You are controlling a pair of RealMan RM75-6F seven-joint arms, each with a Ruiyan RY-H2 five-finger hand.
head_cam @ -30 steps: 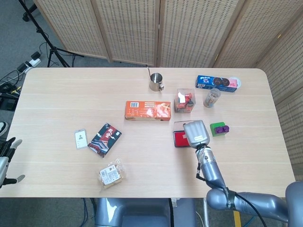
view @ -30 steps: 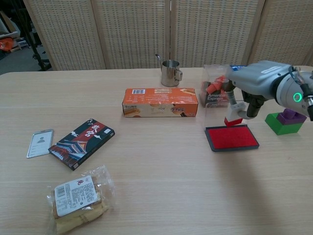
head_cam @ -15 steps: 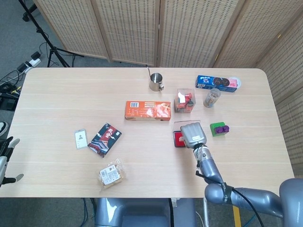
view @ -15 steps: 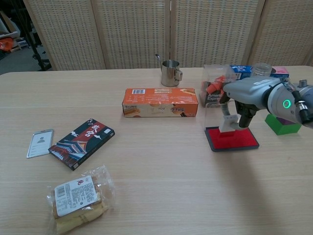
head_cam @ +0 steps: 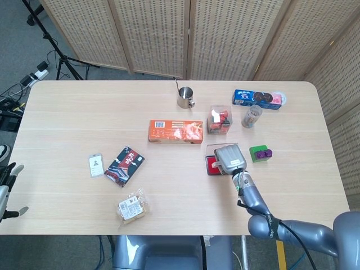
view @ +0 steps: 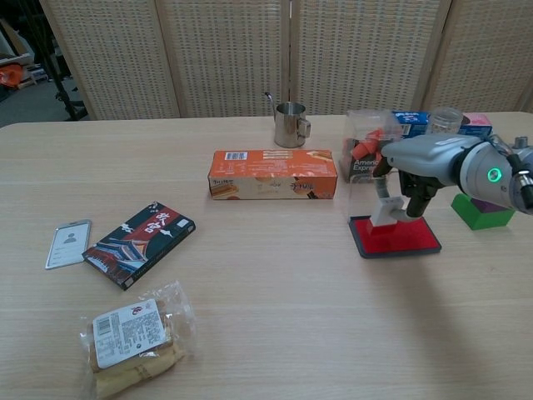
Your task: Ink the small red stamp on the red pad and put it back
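Red stamp (view: 382, 224) still on pad (view: 395, 237)

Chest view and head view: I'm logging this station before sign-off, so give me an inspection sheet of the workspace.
Surface: wooden table, no spills seen.
Job's things: small red stamp down on the red pad.
Clutter: orange box, metal cup, ID card, dark packet, snack bag, green block.
Hands: right hand holds the stamp; left hand off the table's edge, holds nothing.
Cables: on the floor.
Surroundings: woven screens.
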